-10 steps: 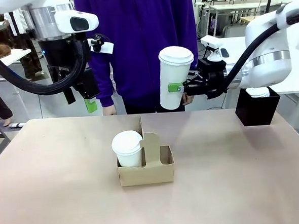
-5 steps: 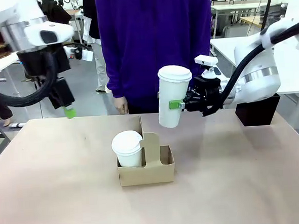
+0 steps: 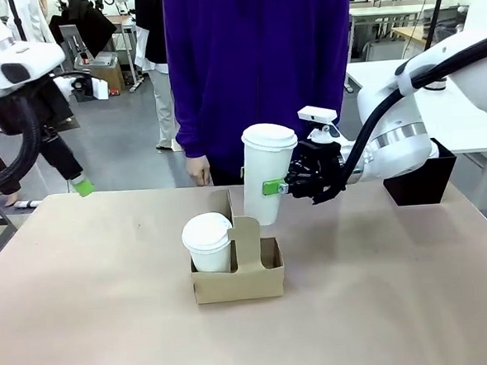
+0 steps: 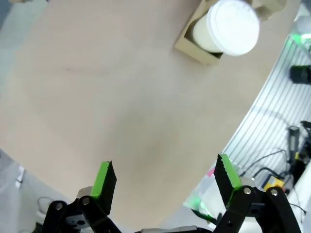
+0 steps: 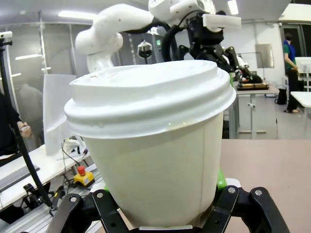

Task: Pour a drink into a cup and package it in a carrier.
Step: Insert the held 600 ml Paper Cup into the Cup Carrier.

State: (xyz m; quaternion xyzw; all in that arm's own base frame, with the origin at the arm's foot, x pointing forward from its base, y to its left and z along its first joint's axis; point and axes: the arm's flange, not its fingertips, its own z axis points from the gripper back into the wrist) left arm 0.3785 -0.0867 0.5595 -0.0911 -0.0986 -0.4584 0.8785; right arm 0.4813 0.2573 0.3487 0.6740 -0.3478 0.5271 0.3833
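Observation:
A tall white lidded cup point(image 3: 264, 177) hangs upright just above and behind the right pocket of the brown cardboard carrier point(image 3: 237, 280). My right gripper point(image 3: 274, 186) is shut on its side, and in the right wrist view this cup point(image 5: 155, 145) stands close up between the fingers. A shorter lidded cup point(image 3: 207, 238) sits in the carrier's left pocket. My left gripper point(image 3: 76, 183) is open, high over the table's far left edge. The left wrist view has its fingers point(image 4: 104, 179) spread wide over bare table, with the carrier point(image 4: 197, 46) far off. The drink is hidden under the lids.
A person in a purple top point(image 3: 261, 65) stands at the far edge, one hand point(image 3: 197, 170) hanging near the table. A black box point(image 3: 419, 180) sits at the far right. The tabletop point(image 3: 111, 323) lies bare in front of and left of the carrier.
My right gripper has carried the tall cup left and down towards the carrier. The left arm has swung away to the left and lower.

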